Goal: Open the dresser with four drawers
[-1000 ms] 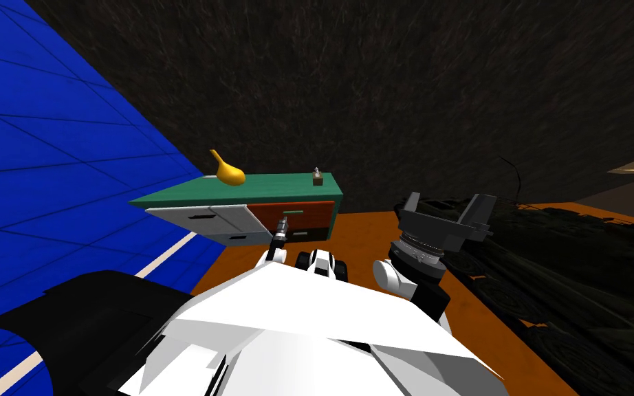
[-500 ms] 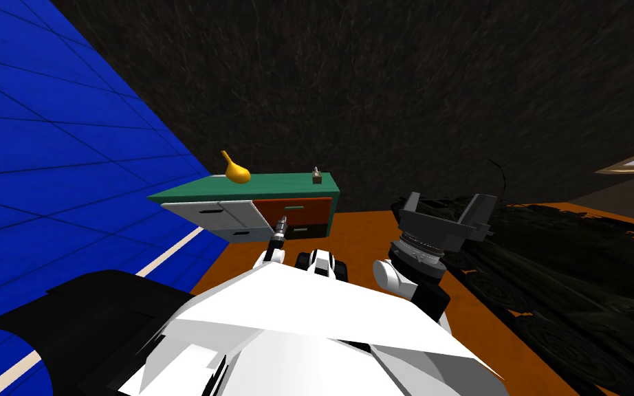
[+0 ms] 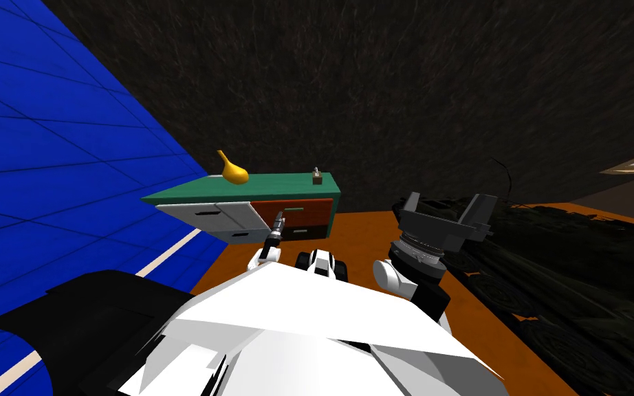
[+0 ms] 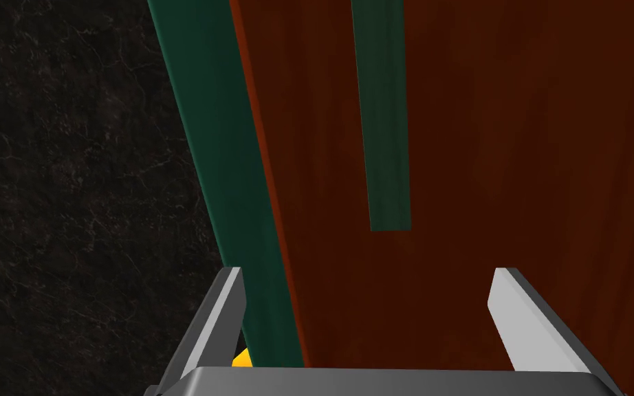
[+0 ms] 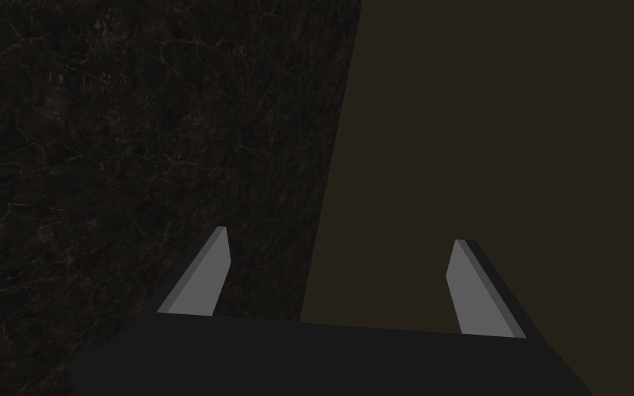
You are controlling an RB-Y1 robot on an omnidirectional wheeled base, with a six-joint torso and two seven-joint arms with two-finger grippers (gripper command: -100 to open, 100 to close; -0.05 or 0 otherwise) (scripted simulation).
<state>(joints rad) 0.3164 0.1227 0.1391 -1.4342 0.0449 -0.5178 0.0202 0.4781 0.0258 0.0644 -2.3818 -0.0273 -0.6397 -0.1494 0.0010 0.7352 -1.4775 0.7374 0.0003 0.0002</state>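
Your dresser (image 3: 274, 185) stands against the blue wall (image 3: 68, 137), its green top carrying a yellow gourd-shaped piece (image 3: 233, 172). Two pale grey drawers (image 3: 216, 216) make up the half farther from your working jaws. The left gripper (image 4: 367, 275) faces the other half, a red-brown drawer front (image 4: 515, 137), with its two fingers spread wide and holding nothing. The drawer's green bar handle (image 4: 381, 117) lies straight ahead of those jaws, in line with the gap between them but beyond the fingertips and not yet touched. The spread looks chosen so the fingers can pass either side of the bar before closing. The dresser's green edge (image 4: 219, 137) runs just past one finger, with dark wall beyond it. That suggests you are lined up on the upper drawer, near its top rim.

A small brown ornament (image 3: 317, 180) sits on the dresser top, beyond the left jaws and off to their inner side. Farther right, well apart from the dresser, the right gripper (image 3: 445, 206) is raised over the orange floor (image 3: 364, 240). Its fingers are likewise apart and empty, apparently parked clear so the left arm has room to reach and pull.
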